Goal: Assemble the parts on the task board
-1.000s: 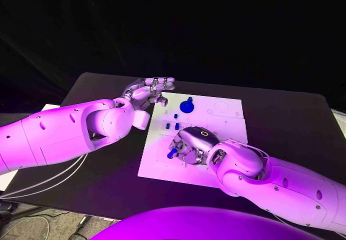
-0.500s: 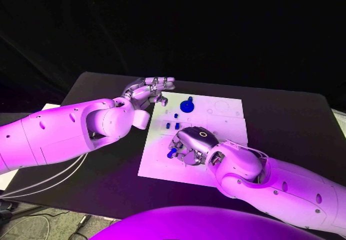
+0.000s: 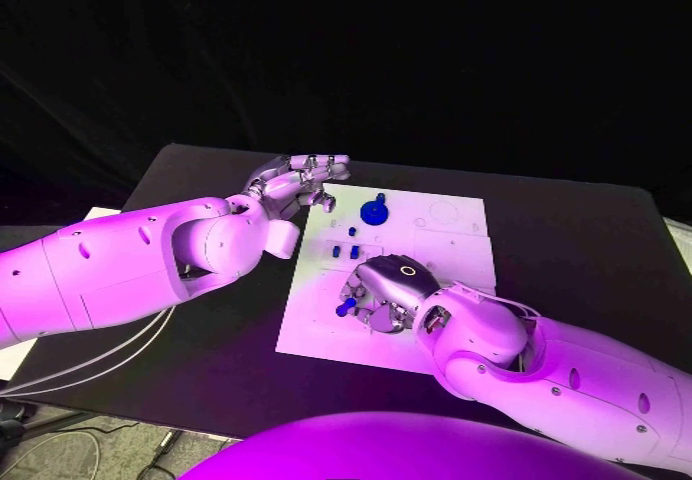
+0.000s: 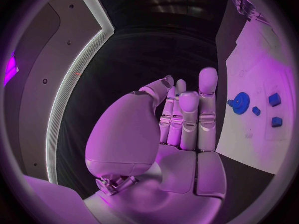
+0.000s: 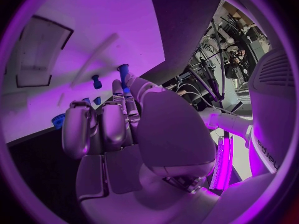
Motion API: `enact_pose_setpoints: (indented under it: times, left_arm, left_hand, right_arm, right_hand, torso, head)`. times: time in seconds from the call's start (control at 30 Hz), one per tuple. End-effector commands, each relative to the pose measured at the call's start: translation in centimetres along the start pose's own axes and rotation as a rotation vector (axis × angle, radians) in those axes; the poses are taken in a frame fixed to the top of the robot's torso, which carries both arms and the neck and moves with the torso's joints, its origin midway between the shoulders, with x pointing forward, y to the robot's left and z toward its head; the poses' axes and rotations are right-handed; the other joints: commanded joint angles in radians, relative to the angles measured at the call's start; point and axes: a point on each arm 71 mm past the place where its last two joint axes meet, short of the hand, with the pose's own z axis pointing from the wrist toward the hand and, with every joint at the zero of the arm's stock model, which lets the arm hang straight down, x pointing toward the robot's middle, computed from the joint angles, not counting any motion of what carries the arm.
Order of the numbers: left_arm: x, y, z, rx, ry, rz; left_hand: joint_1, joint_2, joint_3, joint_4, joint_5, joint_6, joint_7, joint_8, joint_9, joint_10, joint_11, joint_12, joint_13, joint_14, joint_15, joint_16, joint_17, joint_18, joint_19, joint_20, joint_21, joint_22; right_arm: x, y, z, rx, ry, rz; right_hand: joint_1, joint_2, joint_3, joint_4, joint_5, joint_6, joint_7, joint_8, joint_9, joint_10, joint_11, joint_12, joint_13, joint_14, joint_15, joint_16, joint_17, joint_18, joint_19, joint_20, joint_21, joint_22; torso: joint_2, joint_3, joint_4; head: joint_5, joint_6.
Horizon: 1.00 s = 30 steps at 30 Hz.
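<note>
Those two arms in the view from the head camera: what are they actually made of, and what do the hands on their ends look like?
Both arms wear smooth, rounded white shells with small dark screw holes. Thin pale cables trail beneath the left arm. The left hand and right hand are silver metal with jointed, segmented fingers; the right wrist view shows rounded, padded fingertips. A dark disc with a pale ring sits on the back of the right hand.

No word, label, brand or number can be read on the white rectangular task board (image 3: 433, 262) or the small blue parts (image 3: 374, 212). The faint outlines printed on the board hold no legible characters.
</note>
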Motion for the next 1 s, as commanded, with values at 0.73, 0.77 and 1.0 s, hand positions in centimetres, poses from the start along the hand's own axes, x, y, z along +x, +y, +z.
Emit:
enact_pose_setpoints:
  times: [0.73, 0.77, 1.0]
  left_arm:
    - [0.37, 0.00, 0.03, 0.001, 0.025, -0.005]
    - [0.39, 0.00, 0.03, 0.001, 0.026, -0.006]
    - [0.55, 0.03, 0.03, 0.000, 0.029, -0.007]
  left_hand:
    - [0.002, 0.007, -0.002, -0.006, 0.007, -0.004, 0.007, 0.006, -0.002, -0.010, 0.002, 0.009, 0.002, -0.008, -0.001, -0.001, -0.006, 0.012, -0.003, 0.002, -0.010, -0.004]
    - [0.002, 0.007, -0.002, -0.006, 0.007, -0.004, 0.007, 0.006, -0.002, -0.010, 0.002, 0.009, 0.002, -0.008, -0.001, -0.001, -0.006, 0.012, -0.003, 0.002, -0.010, -0.004]
    - [0.002, 0.007, -0.002, -0.006, 0.007, -0.004, 0.007, 0.006, -0.002, -0.010, 0.002, 0.009, 0.002, -0.008, -0.001, -0.001, -0.006, 0.012, -0.003, 0.002, -0.010, -0.004]
  right_arm:
    - [0.53, 0.11, 0.38, 0.044, 0.066, -0.059]
    - [0.53, 0.15, 0.44, 0.043, 0.066, -0.062]
    - [0.43, 0.64, 0.76, 0.028, 0.048, -0.065]
  right_hand:
    - [-0.014, 0.001, 0.000, -0.004, -0.002, 0.011, 0.001, 0.007, 0.002, 0.013, -0.004, -0.002, 0.001, 0.030, 0.006, 0.002, -0.003, 0.012, -0.003, 0.003, -0.001, -0.001]
    - [-0.014, 0.001, 0.000, -0.004, -0.002, 0.011, 0.001, 0.007, 0.002, 0.013, -0.004, -0.002, 0.001, 0.030, 0.006, 0.002, -0.003, 0.012, -0.003, 0.003, -0.001, -0.001]
    - [-0.020, -0.002, -0.002, -0.004, -0.002, 0.009, 0.001, 0.005, 0.002, 0.012, -0.004, -0.005, 0.001, 0.029, 0.006, 0.000, -0.006, 0.012, -0.003, 0.004, -0.001, -0.001]
  torso:
    - [-0.001, -0.0016, 0.0006]
    - [-0.001, -0.0018, 0.0010]
    - [-0.001, -0.0017, 0.0016]
  head:
    - [0.000, 0.000]
    - [0.001, 0.000]
    - [0.003, 0.000]
